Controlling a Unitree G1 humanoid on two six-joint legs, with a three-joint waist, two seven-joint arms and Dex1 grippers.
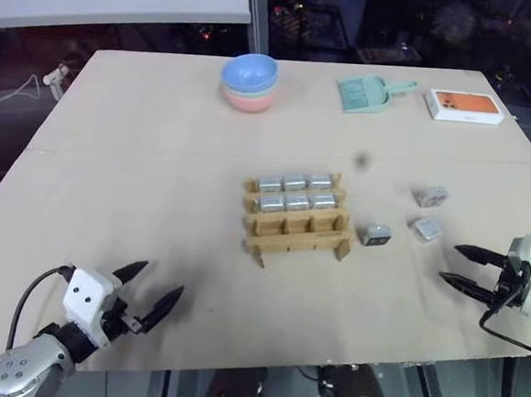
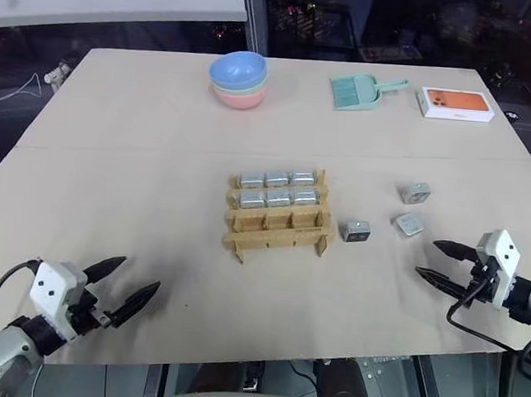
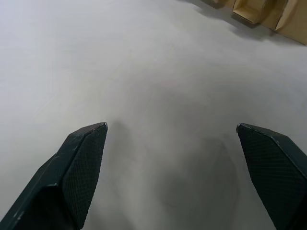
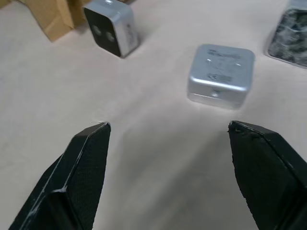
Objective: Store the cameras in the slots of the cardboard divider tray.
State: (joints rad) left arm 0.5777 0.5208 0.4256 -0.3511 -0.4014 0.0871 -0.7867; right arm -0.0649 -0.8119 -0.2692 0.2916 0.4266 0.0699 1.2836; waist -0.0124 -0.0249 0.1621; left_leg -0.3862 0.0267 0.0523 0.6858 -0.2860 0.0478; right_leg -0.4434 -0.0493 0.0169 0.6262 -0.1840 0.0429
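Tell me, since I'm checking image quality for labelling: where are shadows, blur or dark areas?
Left eye view: table evenly lit, surroundings dark, tray casts little shadow. Left wrist view: soft shadows under the left gripper. Right wrist view: nearest camera fairly sharp, fingertips soft.

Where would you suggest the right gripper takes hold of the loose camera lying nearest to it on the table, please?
Probably across its two opposite side walls, coming from above. That camera lies flat with its broad face up, apart from its neighbours, leaving both sides free. The right gripper is open and empty just short of it, so it could likely straddle the body.
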